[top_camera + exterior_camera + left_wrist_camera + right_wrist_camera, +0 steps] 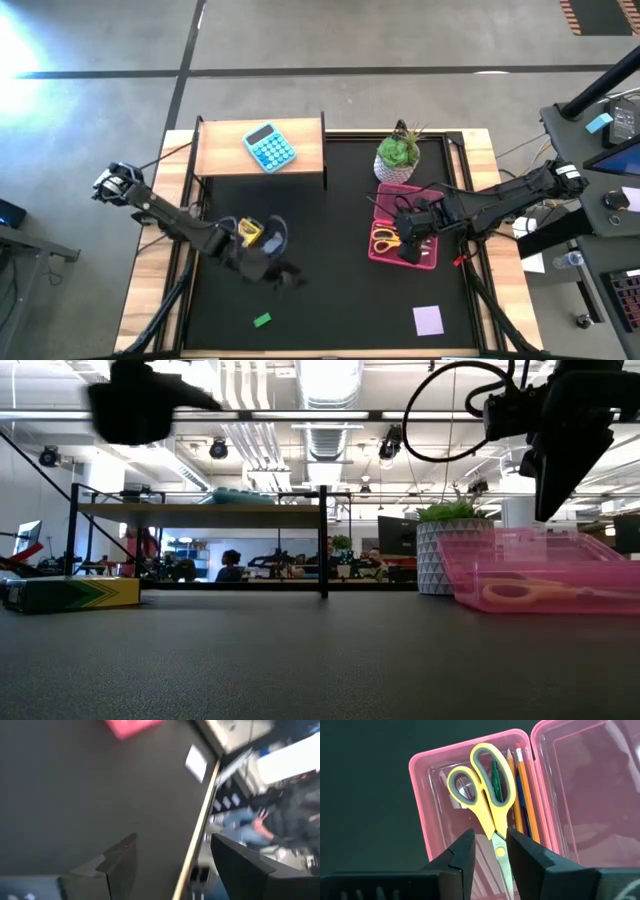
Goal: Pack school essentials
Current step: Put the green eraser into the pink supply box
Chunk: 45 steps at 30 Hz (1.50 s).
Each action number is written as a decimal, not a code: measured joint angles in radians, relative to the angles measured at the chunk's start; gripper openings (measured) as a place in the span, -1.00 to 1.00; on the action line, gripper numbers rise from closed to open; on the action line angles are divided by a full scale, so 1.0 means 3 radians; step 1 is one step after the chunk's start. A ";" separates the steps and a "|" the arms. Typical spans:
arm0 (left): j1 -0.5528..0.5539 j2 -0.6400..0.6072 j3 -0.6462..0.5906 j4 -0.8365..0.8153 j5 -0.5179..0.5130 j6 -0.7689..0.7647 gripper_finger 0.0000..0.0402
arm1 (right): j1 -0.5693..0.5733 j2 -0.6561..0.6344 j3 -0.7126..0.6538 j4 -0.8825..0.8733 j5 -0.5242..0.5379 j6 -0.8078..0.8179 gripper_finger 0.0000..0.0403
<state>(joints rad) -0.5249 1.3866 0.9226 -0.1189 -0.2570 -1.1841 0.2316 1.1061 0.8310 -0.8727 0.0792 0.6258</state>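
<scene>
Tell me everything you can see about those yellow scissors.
The scissors have yellow plastic handles with grey-lined finger loops and metal blades joined by a small pivot screw. They are closed and lie flat in the open pink case, handles toward its far end, beside an orange pencil and green and blue pens. The right gripper is right over the blades, one finger on either side; whether it grips them cannot be told. From above, they sit in the case on the table's right half.

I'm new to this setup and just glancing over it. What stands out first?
The open pink case on the table's right side, holding yellow scissors and pencils, with the right hand poised just over the scissors. On the left, the left hand hangs over the black mat near the crayon box.
</scene>
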 joint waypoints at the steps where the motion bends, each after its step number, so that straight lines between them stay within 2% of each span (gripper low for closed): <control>1: -0.0080 0.0024 0.0000 -0.0045 0.0009 -0.0088 0.14 | 0.0007 0.0000 0.0000 -0.0001 0.0002 -0.0001 -0.49; 6: -0.0402 0.0219 0.0000 -0.0197 0.0177 -0.0382 0.14 | 0.0042 0.0000 0.0000 0.0022 0.0002 -0.0006 -0.49; 11: -0.0562 0.0491 0.0010 -0.0224 0.0508 -0.0397 0.12 | 0.0108 0.0000 0.0000 0.0174 -0.0003 0.0014 -0.49; 15: -0.0581 0.0672 0.0215 -0.0731 0.0872 -0.0299 0.04 | 0.0175 0.0002 0.0091 0.0204 -0.0005 0.0099 -0.49; 18: -0.0588 0.0774 0.0426 -0.1194 0.0994 -0.0120 -0.03 | 0.0204 0.0005 0.0235 0.0211 0.0001 0.0184 -0.49; 22: -0.0602 0.0866 0.0674 -0.1462 0.0998 0.0135 -0.08 | 0.0204 0.0006 0.0447 0.0212 0.0105 0.0257 -0.49; 29: -0.0778 0.1159 0.0827 -0.1715 0.0985 0.0157 -0.08 | 0.0218 0.0006 0.0808 0.0213 0.0423 0.0408 -0.49; 37: -0.0905 0.1493 0.0901 -0.1937 0.0967 0.0128 -0.08 | 0.0218 0.0006 0.1049 0.0211 0.0510 0.0465 -0.49; 45: -0.0904 0.1542 0.0900 -0.1932 0.0673 0.0127 -0.08 | 0.0218 0.0008 0.1090 0.0207 0.0527 0.0602 -0.49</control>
<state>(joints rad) -0.7959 1.8492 1.1927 -0.6985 -0.0552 -1.1461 0.2970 1.1084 1.1580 -0.8105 0.2375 0.8064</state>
